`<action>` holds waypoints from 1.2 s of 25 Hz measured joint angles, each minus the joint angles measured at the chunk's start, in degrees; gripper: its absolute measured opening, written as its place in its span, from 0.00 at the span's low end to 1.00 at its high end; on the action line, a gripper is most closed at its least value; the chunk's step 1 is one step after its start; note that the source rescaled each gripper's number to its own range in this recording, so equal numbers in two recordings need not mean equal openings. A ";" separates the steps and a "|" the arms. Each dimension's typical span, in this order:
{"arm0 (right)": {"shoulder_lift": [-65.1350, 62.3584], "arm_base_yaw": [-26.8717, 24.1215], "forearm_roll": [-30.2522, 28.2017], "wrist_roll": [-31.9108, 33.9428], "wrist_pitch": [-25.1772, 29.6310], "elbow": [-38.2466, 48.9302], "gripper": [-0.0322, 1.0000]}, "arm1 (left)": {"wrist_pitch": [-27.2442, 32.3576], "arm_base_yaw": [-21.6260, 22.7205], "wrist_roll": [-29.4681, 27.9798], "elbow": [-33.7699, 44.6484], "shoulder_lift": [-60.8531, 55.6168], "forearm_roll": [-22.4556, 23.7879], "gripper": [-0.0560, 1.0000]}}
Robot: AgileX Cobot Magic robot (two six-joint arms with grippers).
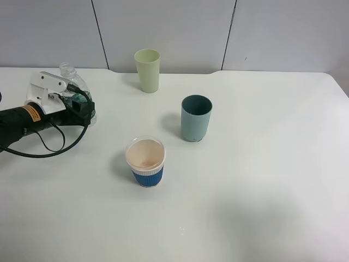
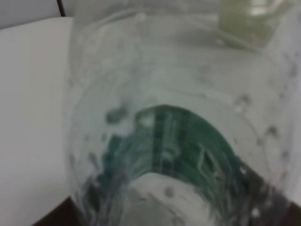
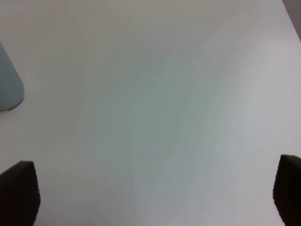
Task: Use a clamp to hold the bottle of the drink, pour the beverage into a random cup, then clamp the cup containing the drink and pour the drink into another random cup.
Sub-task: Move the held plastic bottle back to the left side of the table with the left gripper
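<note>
Clear plastic bottle [image 1: 70, 76]: is standing upright at the far left of the table, its cap off and its neck open; through its wall in the left wrist view a green blur is showing.
Left gripper [image 1: 83, 108]: is reaching in from the left edge and sitting around the lower part of the bottle; the bottle is filling the left wrist view, with dark finger edges lying at both its sides, but whether the fingers are pressing on it cannot be told.
Black cable [image 1: 54, 147]: is looping on the table beneath the left arm.
Pale green cup [image 1: 147, 71]: is standing upright at the far middle, well apart from the bottle.
Teal cup [image 1: 196, 117]: is standing upright right of centre, nearer than the green cup.
White cup with blue sleeve [image 1: 145, 161]: is standing upright near the middle, nearest of the three, with its pale inside showing.
Right gripper [image 3: 154, 190]: is hanging over bare table with its fingertips [image 3: 19, 193] spread wide and nothing between them; the teal cup's side is showing at the edge of its view.
White table [image 1: 262, 191]: is carrying all of these.
</note>
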 joint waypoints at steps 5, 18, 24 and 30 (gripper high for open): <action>0.00 0.00 0.00 0.00 0.00 0.00 1.00 | -0.42 0.00 0.63 0.00 0.20 -0.40 0.09; 0.00 0.00 0.00 0.00 0.00 0.00 1.00 | -0.42 0.00 1.56 0.00 0.25 -2.52 0.09; 0.00 0.00 0.00 0.00 0.00 0.00 1.00 | -0.42 0.00 1.56 0.00 0.25 -2.75 0.09; 0.00 0.00 0.00 0.00 0.00 0.00 1.00 | -0.42 0.00 1.56 0.00 0.25 -2.75 0.15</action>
